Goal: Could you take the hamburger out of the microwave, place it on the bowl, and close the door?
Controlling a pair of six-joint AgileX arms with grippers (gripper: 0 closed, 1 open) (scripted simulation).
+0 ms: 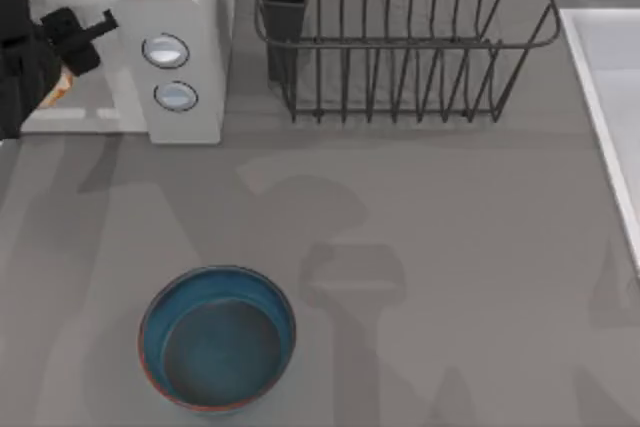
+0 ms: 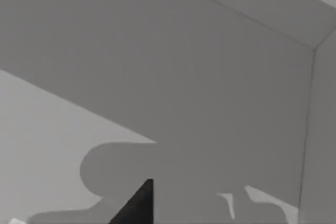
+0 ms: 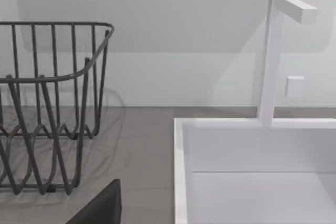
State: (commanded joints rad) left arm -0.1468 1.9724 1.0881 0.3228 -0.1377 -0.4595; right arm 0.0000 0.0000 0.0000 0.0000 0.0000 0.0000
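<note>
At the far left of the top view my left claw (image 1: 85, 32) sits at the mouth of the microwave (image 1: 185, 7), with an orange-brown patch of the hamburger (image 1: 57, 90) showing just beside the black arm; I cannot tell whether the claw is wide, narrow or holding the hamburger. The bowl (image 1: 150, 332) stands on the worktop (image 1: 430, 247) near the front, well apart from the microwave. Further right are the black wire rack (image 1: 400, 37) and the white sink (image 3: 181, 171).

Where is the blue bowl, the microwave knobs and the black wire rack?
bowl (image 1: 160, 319): top view, on its teal inner wall.
microwave knobs (image 1: 166, 50): top view, on the upper knob's face.
wire rack (image 1: 400, 43): top view, on its front rail.
</note>
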